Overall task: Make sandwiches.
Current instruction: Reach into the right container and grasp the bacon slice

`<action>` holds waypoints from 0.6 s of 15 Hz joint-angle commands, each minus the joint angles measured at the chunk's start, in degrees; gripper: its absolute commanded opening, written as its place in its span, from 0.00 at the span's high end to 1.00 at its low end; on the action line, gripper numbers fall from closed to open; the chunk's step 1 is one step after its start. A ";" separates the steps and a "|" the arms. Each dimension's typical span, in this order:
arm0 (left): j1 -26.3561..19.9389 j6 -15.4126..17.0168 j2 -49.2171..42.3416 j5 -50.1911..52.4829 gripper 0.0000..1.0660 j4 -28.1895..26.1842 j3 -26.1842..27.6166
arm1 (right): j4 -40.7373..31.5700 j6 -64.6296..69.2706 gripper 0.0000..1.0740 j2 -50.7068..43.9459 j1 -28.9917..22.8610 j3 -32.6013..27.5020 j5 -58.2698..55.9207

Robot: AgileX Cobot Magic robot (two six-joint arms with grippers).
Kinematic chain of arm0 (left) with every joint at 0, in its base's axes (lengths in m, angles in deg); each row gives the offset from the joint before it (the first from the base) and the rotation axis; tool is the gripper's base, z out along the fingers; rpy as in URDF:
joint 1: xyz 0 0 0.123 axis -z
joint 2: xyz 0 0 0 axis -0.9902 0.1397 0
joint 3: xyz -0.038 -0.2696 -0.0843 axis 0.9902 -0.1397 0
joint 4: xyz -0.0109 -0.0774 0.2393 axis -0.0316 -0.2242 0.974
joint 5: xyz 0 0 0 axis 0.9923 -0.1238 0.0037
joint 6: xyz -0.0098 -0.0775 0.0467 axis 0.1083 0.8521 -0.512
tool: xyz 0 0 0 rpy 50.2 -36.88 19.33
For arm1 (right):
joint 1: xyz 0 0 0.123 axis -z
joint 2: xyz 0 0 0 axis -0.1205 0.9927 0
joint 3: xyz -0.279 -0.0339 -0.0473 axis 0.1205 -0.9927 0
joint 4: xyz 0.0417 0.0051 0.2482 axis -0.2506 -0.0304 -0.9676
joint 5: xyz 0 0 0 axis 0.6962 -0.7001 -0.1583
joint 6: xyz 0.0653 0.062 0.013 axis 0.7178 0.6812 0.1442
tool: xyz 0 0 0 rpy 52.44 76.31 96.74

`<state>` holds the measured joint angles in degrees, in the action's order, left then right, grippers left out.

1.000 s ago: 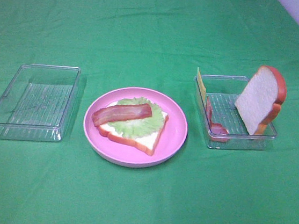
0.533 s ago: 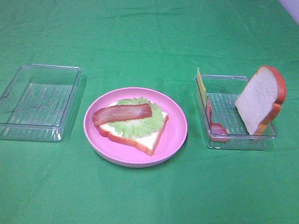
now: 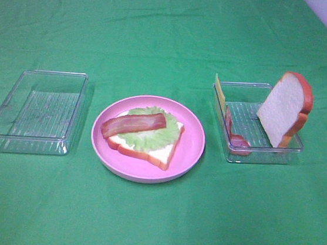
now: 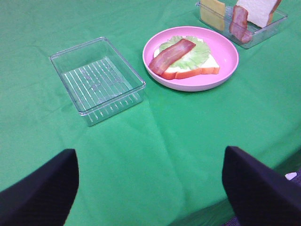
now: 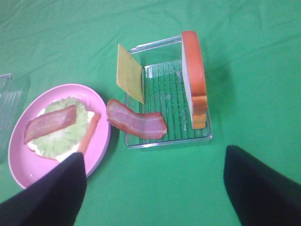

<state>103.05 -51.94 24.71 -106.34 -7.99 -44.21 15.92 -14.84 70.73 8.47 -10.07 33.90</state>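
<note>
Two released end effectors, left [image 4: 148, 155] and right [image 5: 154, 153]; wide bare cloth [image 3: 151, 227] before the plate [image 3: 193, 143] rim

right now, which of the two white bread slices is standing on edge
The white orange-crusted slice in the right clear plastic tray; the other slice lies flat on the round pink plate.

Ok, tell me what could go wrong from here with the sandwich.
The bread slice stands on edge in the right tray; a nudge may topple it. The cheese leans thin against the tray's wall, hard to pinch. The bacon lies loose on the lettuce and could slide when more is stacked.
</note>
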 commanded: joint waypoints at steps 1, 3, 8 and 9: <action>0.11 -0.11 -1.20 0.63 0.26 -0.11 -0.06 | -7.51 -8.42 0.30 10.08 0.40 10.43 -6.02; 0.11 -0.11 -1.20 0.63 0.26 -0.11 -0.06 | -8.25 -8.77 0.30 13.41 0.40 13.64 -8.88; 0.11 -0.11 -1.20 0.63 0.26 -0.11 -0.06 | -7.45 -6.30 0.31 27.44 -0.74 25.44 -21.31; 0.11 -0.11 -1.20 0.63 0.26 -0.11 -0.06 | -3.55 -4.70 0.34 30.48 -3.90 28.13 -22.52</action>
<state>103.05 -51.94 24.71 -106.28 -7.99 -44.21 12.25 -19.77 100.58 4.75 17.49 12.70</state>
